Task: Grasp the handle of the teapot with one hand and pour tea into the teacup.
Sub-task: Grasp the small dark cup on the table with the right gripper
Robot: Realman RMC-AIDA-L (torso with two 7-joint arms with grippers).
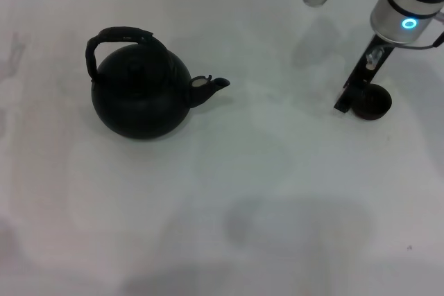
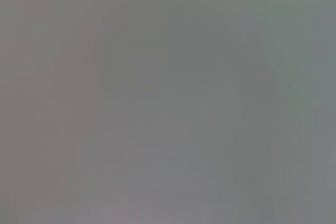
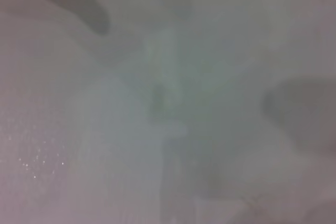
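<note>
The matte black teapot (image 1: pixel 141 95) stands upright on the white table (image 1: pixel 277 192), left of the middle, with its short spout (image 1: pixel 215 85) pointing right. Its arched black handle (image 1: pixel 118 36) rises over the lid, and nothing touches it. The tiny dark teacup (image 1: pixel 373 102) stands at the right of the table. My right gripper (image 1: pixel 349 104) reaches down from the upper right, and its black tip rests against the cup's left side. The left gripper is out of view. Neither wrist view shows the teapot or the cup.
The white and silver right arm (image 1: pixel 406 5), with a glowing blue ring, hangs over the back right corner. Bare table lies between the spout and the cup. The wrist views show only pale surface and soft shadows.
</note>
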